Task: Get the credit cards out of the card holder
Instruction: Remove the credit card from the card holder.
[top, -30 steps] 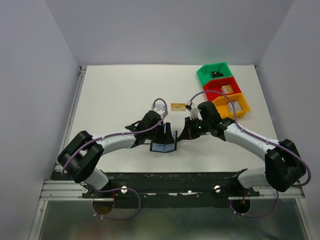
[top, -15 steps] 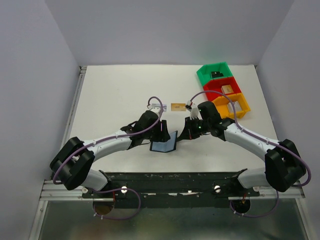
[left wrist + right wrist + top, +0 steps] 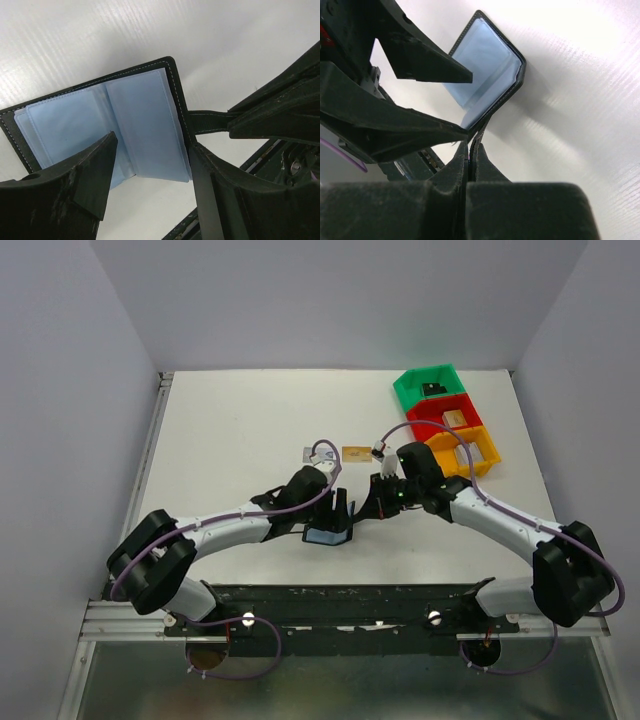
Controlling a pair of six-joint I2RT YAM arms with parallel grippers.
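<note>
Partly between left fingers (image 3: 92,172), card holder (image 3: 142,125)

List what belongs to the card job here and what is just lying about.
Job: card holder, open, its strap pinched by the right claw; left claw, open over it; gold card, already out.
Lying about: green bin, red bin, orange bin, each holding small items.

white table (image 3: 230,420), pale lilac walls (image 3: 60,390)
</note>
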